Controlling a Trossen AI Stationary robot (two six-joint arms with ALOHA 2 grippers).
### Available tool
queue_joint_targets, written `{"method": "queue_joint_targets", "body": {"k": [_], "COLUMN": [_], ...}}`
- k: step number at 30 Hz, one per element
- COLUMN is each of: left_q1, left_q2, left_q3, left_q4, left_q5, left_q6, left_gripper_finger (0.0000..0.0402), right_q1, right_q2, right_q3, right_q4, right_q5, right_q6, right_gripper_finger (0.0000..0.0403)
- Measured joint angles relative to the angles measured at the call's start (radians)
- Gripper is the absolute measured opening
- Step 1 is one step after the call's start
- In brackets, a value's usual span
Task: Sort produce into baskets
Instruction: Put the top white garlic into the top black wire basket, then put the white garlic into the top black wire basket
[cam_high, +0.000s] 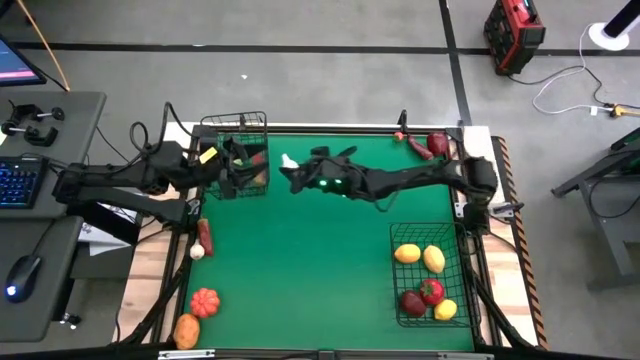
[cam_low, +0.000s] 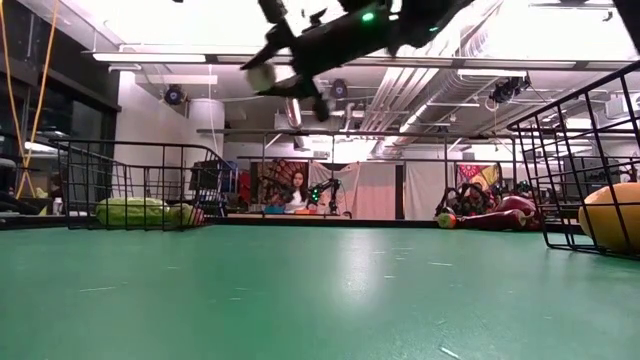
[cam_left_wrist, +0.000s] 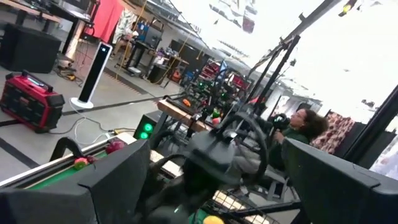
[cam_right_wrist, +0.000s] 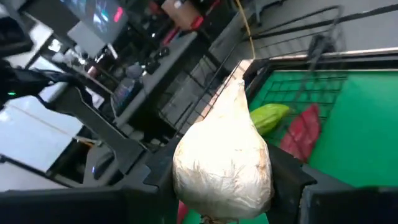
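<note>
The left pincer (cam_high: 232, 168) hangs over the smaller basket (cam_high: 262, 122) at the far left of the green surface (cam_high: 300, 270), its jaws standing wide with nothing between them. That basket already holds a green item (cam_right_wrist: 268, 116) and a dark red item (cam_right_wrist: 303, 132), both seen lying on its mesh floor in the right wrist view.

To the right of it, the right pincer (cam_high: 291, 172) is raised well clear of the surface and closed on a white bulb (cam_right_wrist: 222, 163), most likely a toy garlic or onion. The bulb's long axis runs forward out of the jaws, its narrow tip leading and its rounded body seated between the fingers.

The relation governing the coming move: the smaller basket lies directly ahead of the right pincer, on the line of the bulb's tip, and just below it. The basket's near rim stands between the bulb and the green item. In the inspector's judgement, a short forward carry over that rim would place the bulb above the mesh floor. The left pincer occupies the same airspace over the basket, which presents a risk of contact.

Further right, the larger basket (cam_high: 395, 300) with yellow and red produce lies behind the right pincer, well apart.
</note>
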Motion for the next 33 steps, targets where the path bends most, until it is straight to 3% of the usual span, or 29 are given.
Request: {"method": "queue_joint_targets", "body": {"k": [9,15,19,26,33], "left_q1": [0.001,0.000,0.000,0.000,0.000], "left_q2": [0.000,0.000,0.000,-0.001,-0.001], "left_q3": [0.000,0.000,0.000,0.000,0.000], "left_q4": [0.014,0.014,0.013,0.010,0.006], "left_q5": [0.006,0.069,0.094,0.116,0.148], "left_q6": [-0.037,-0.063,-0.070,-0.071,-0.076], "left_gripper_finger": [0.0353,0.0353,0.0353,0.0353,0.0353], "right_q1": [-0.034,-0.061,-0.073,-0.082,-0.129], "right_q2": [0.317,0.464,0.501,0.501,0.494], "right_q3": [0.503,0.739,0.813,0.821,0.821], "right_q4": [-0.227,-0.362,-0.406,-0.412,-0.421], "right_q5": [-0.158,-0.216,-0.266,-0.279,-0.404], "right_q6": [-0.130,-0.136,-0.133,-0.164,-0.190], "right_gripper_finger": [0.0155,0.0193,0.0225,0.0278,0.0294]}}
